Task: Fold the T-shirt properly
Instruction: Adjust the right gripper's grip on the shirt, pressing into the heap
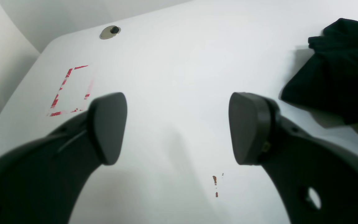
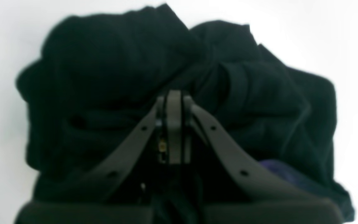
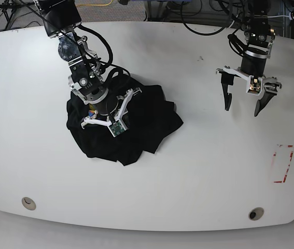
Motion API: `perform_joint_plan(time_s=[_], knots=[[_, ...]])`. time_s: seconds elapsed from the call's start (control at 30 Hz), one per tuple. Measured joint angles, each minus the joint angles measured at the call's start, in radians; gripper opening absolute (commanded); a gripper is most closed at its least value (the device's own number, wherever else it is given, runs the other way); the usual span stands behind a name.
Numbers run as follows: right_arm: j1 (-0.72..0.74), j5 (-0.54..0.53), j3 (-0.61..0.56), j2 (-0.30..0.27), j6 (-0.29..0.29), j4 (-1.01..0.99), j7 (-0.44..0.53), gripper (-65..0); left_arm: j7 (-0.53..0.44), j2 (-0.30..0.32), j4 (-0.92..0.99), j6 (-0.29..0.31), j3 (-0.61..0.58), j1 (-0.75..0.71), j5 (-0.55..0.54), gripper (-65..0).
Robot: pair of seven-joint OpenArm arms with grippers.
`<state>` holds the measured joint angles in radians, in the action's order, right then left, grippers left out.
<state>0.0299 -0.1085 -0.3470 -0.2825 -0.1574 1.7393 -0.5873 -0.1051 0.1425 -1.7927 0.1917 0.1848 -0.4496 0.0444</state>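
Observation:
The black T-shirt (image 3: pixel 147 119) lies crumpled in a heap on the white table (image 3: pixel 198 171), left of centre. My right gripper (image 2: pixel 174 93) is above the heap, its two fingers pressed flat together with the cloth below their tips. A bit of the purple print (image 2: pixel 278 168) shows under the right finger. In the base view the same gripper (image 3: pixel 101 115) stands over the heap's left part. My left gripper (image 3: pixel 241 110) hangs open above bare table at the far right, well apart from the shirt. Its pads (image 1: pixel 107 127) stand wide, and a corner of the T-shirt (image 1: pixel 343 77) shows at the upper right.
A red marked rectangle (image 3: pixel 282 163) is painted near the table's right edge, seen too as a red rectangle (image 1: pixel 70 90) in the left wrist view. Round holes (image 3: pixel 28 202) (image 3: pixel 256 213) sit along the front edge. Cables lie beyond the back edge (image 3: pixel 188 23).

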Motion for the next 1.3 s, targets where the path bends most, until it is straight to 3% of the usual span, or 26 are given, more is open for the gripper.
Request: perform_joint_plan(time_s=[0.23, 0.83, 1.07, 1.3], knots=[[-0.005, -0.001, 0.007, -0.006, 0.0, 0.111, 0.006, -65.0, 0.007, 0.0, 0.005, 0.004, -0.008, 0.001, 0.0, -16.9], [-0.017, -0.004, 0.006, -0.011, 0.0, 0.183, -0.008, -63.6, 0.007, 0.003, 0.006, 0.004, -0.006, -0.002, 0.0, -17.8], [-0.036, 0.019, 0.04, -0.004, 0.011, 0.144, -0.071, -63.6, 0.045, 0.032, 0.017, 0.003, -0.002, 0.073, 0.007, -17.9], [-0.03, 0.015, 0.04, -0.009, 0.011, 0.145, -0.049, -63.6, 0.042, 0.03, 0.013, 0.008, 0.002, 0.079, 0.004, -17.9]])
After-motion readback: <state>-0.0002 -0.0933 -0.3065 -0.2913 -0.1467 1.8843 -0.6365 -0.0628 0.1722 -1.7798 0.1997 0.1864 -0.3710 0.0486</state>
